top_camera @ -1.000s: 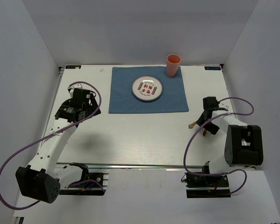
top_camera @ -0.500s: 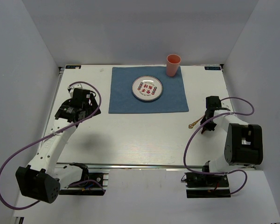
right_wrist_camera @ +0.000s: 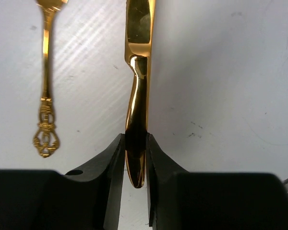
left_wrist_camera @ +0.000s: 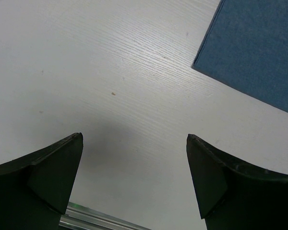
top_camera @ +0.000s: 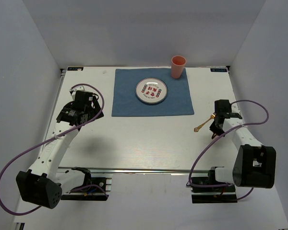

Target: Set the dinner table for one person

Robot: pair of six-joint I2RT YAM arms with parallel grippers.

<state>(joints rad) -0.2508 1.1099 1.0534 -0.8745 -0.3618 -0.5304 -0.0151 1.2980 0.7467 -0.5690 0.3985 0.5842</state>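
right end effector [right_wrist_camera: 135,158] pinches one gold knife [right_wrist_camera: 137,96] beside one gold utensil [right_wrist_camera: 47,86]; left end effector [left_wrist_camera: 134,138] spread wide.

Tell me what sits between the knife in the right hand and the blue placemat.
Only one thing: an ornate gold utensil lies alongside the knife held in the right hand, not touching it. Nothing else visible lies on the table toward the placemat.

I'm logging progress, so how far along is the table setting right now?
Done: the plate sits on the blue placemat, the pink cup at its far right corner. In hand: the right gripper is shut on a gold knife. Remaining: that knife and the ornate gold utensil beside it on the dinner table are not yet by the plate. The left gripper is open, empty.
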